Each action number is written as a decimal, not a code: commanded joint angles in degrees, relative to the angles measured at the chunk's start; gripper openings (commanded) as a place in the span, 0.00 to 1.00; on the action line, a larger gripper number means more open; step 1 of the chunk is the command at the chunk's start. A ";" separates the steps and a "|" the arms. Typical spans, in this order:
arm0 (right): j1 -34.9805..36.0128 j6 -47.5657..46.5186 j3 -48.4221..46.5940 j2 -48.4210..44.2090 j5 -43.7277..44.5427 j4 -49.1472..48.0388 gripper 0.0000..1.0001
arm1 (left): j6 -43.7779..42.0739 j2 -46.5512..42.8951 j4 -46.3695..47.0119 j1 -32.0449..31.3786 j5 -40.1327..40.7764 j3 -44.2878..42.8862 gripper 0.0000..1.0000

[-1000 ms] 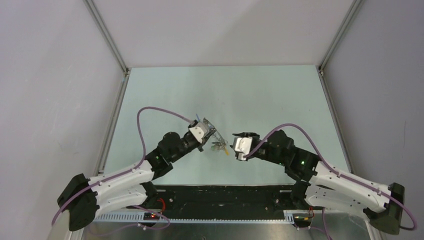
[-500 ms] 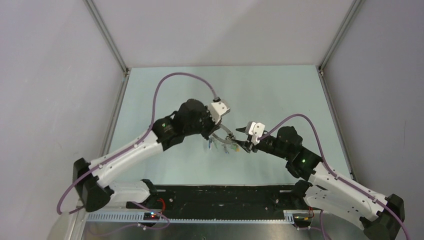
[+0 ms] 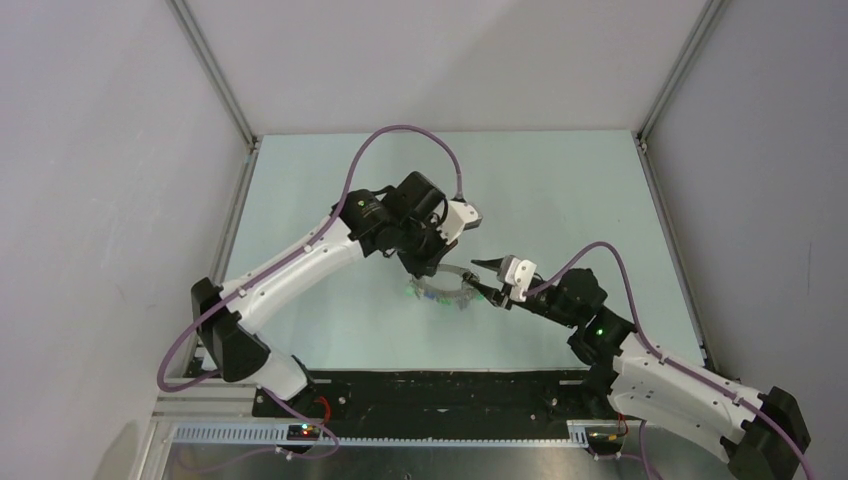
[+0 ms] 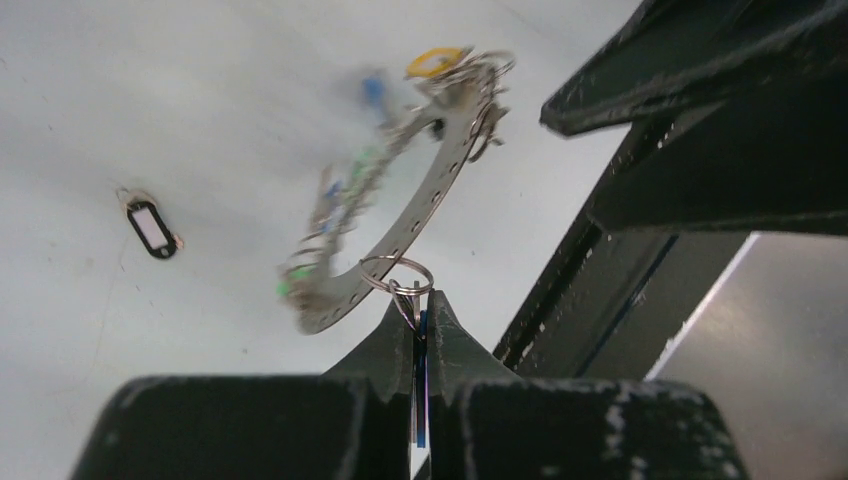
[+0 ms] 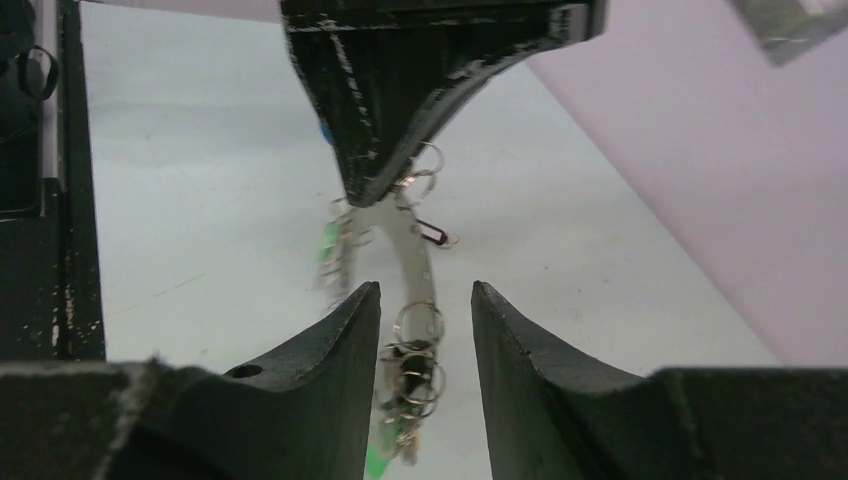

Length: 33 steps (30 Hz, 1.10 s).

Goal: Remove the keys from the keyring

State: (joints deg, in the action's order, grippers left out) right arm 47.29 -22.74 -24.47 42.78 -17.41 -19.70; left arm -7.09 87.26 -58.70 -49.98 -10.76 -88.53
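Left tool (image 4: 420,312) is clenched on one of the keys (image 4: 335,205), pinching it just below its little split ring (image 4: 396,272). That holds the keyring (image 4: 425,210) lifted over the counter (image 4: 150,90), the other keys dangling in a blur. Right tool (image 5: 425,300) is spread open, both fingers off to one side of the hoop's far end. It looks ready to brace the hoop while the left pulls.

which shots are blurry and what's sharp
left wrist: the large perforated silver metal hoop and its small keys with coloured heads are smeared, while the small silver split ring up close and the small black tag look crisp; right wrist: the near keys are soft; top external: sharp, evenly lit, keys too small to separate.
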 commanded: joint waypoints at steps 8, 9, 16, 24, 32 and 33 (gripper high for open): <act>-1.85 -0.46 1.96 1.34 -4.63 -13.59 0.43 | -5.14 2.11 -9.71 -0.76 -2.22 -9.62 0.00; -1.94 -0.46 1.99 1.51 -4.80 -14.48 0.43 | -6.05 2.03 -10.04 -1.12 -1.82 -9.67 0.00; -5.34 3.55 1.97 2.28 -6.05 -17.36 0.42 | -14.51 0.28 -10.39 -2.73 2.07 -8.67 0.00; -8.72 8.10 1.97 3.04 -11.89 -19.18 0.43 | -25.77 -2.54 -10.09 -6.91 11.09 -6.82 0.00; -10.28 10.31 1.90 4.24 -17.10 -19.60 0.43 | -31.80 -4.10 -8.27 -7.37 18.63 -8.77 0.00; -10.18 10.60 1.80 4.48 -17.42 -19.94 0.44 | -32.82 -4.29 -8.23 -7.52 18.42 -8.90 0.00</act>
State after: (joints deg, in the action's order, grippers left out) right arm 37.17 -14.06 -22.35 46.46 -31.20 -35.79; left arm -34.06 86.13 -69.56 -57.25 3.20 -94.83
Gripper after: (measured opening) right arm 0.430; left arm 0.023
